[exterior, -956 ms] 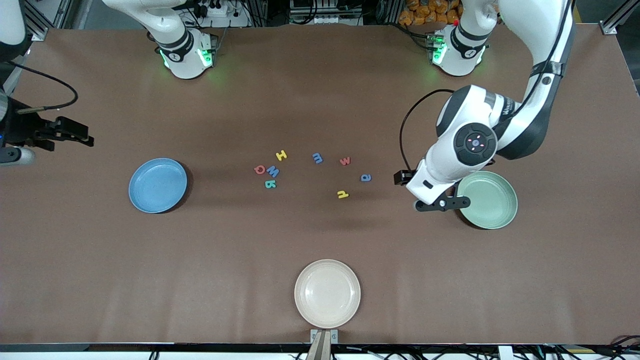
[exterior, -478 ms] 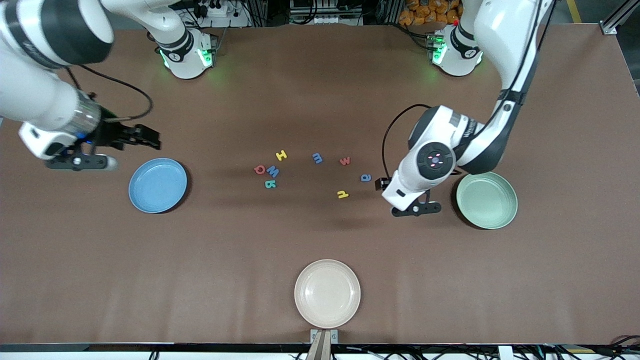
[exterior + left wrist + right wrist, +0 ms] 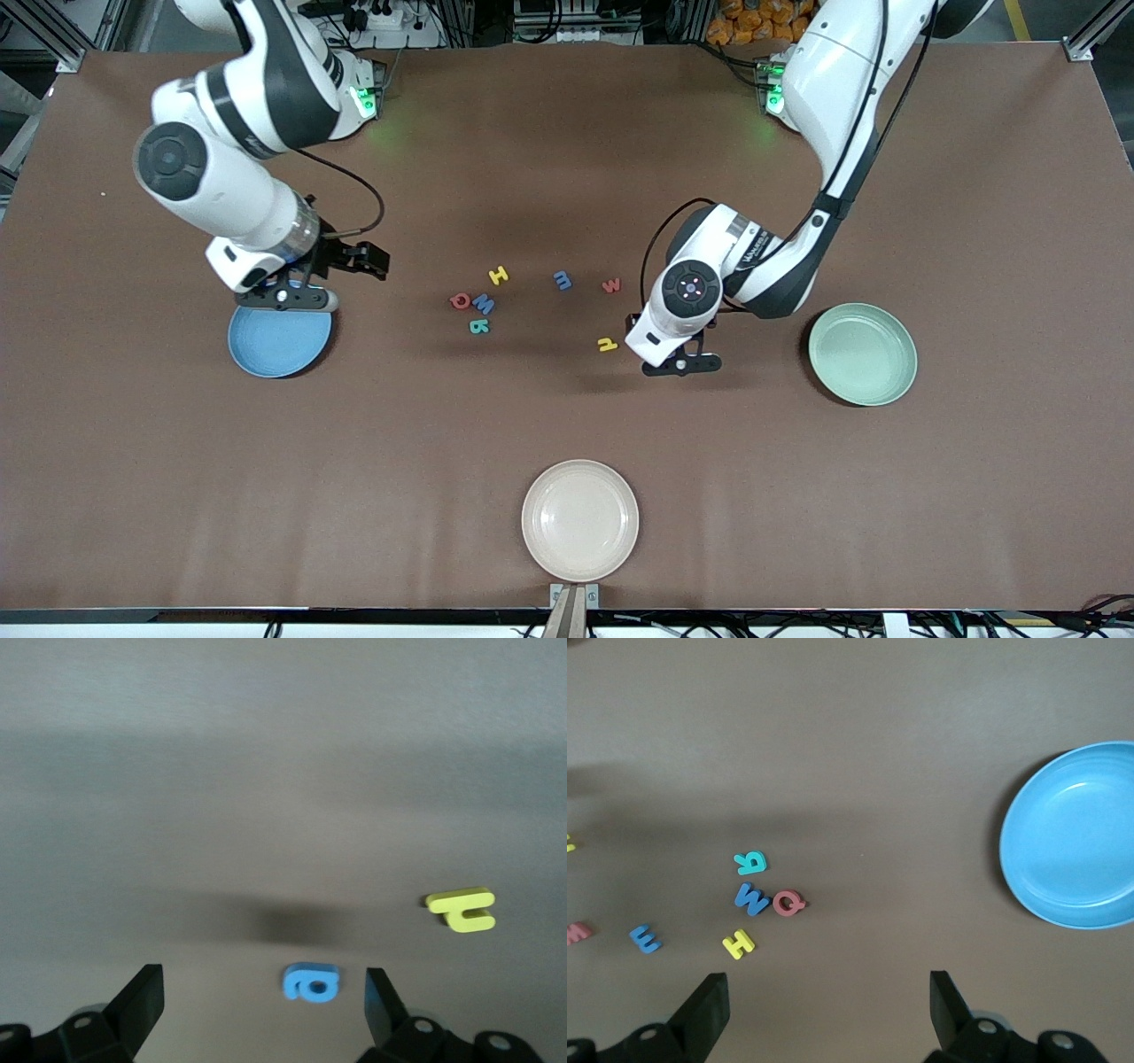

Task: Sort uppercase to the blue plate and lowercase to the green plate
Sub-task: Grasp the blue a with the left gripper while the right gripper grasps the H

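Since no letter has been sorted, the left tool (image 3: 680, 361) is held released over the blue a (image 3: 312, 982), while the right tool (image 3: 288, 297) is kept released over bare table between the blue plate and the letters.

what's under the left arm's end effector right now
The left end effector, open, hangs over the blue a, with the yellow n beside it. In the front view the arm covers the a.

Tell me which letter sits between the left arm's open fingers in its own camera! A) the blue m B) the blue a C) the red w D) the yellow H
B: in the left wrist view the blue a lies on the table between the two open fingers of the left end effector, with the yellow n off to one side.
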